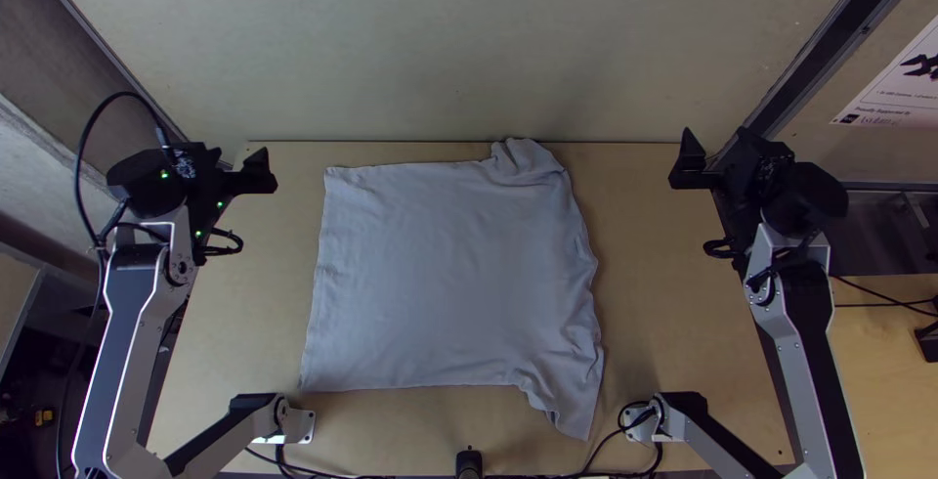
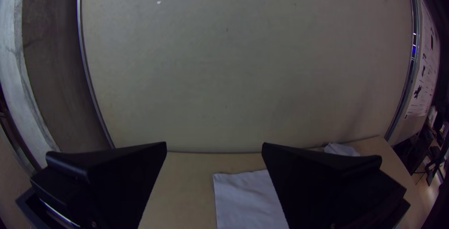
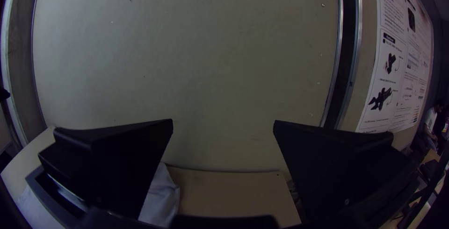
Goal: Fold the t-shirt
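Note:
The pale grey-blue t-shirt (image 1: 449, 274) lies spread on the middle of the table in the top view. Its left and lower left edges are straight; the right side is rumpled, with a bunched bit at the top right and a pointed flap at the lower right. My left gripper (image 1: 262, 172) is raised left of the cloth, and my right gripper (image 1: 690, 160) stands to its right, both apart from it. In the left wrist view the left gripper (image 2: 214, 147) is open and empty, cloth (image 2: 245, 201) beyond. The right gripper (image 3: 223, 124) is open too, well away from the cloth (image 3: 161, 198).
The light wooden table (image 1: 645, 313) has bare strips on both sides of the cloth. A pale wall (image 1: 469, 49) rises behind its far edge. Cables (image 1: 586, 469) and a small black device (image 1: 469, 463) are at the near edge.

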### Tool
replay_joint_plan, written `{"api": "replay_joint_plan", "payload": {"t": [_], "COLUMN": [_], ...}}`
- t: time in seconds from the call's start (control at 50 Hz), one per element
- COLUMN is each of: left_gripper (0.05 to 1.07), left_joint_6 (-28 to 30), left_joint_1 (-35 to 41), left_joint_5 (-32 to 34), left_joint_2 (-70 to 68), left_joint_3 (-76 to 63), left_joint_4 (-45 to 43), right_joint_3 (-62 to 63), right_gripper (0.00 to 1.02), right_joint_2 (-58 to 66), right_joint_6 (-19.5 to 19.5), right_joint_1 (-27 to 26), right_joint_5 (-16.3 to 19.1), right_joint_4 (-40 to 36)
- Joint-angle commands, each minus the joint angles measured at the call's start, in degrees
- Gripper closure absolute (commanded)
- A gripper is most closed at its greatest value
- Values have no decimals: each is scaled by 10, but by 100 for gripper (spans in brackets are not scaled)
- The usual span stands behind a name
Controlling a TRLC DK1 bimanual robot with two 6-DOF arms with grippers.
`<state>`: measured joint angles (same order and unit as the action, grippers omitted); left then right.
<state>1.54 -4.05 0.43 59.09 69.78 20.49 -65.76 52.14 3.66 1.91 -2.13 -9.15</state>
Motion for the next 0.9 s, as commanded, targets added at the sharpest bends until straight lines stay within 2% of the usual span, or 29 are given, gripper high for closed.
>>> {"api": "replay_joint_plan", "payload": {"t": [0.0, 0.3, 0.48, 0.58, 0.78, 0.88], "left_gripper": [9, 9, 9, 9, 11, 11], "left_joint_6": [-3, -55, -58, -59, -60, -59], "left_joint_1": [9, 12, 24, 28, 23, 22], "left_joint_5": [3, 2, -2, -2, -3, -4], "left_joint_2": [99, 237, 307, 350, 450, 480], "left_joint_3": [110, 200, 245, 274, 357, 371], "left_joint_4": [24, 69, 94, 105, 184, 199], "right_joint_3": [-148, -255, -329, -363, -440, -476], "right_gripper": [4, 4, 4, 4, 4, 4], "right_joint_2": [206, 346, 430, 473, 542, 573], "right_joint_6": [-35, -59, -63, -79, -141, -150], "right_joint_1": [34, 64, 77, 86, 92, 94], "right_joint_5": [-2, -2, -2, -2, -2, 5], "right_joint_4": [-72, -87, -123, -143, -201, -235]}}
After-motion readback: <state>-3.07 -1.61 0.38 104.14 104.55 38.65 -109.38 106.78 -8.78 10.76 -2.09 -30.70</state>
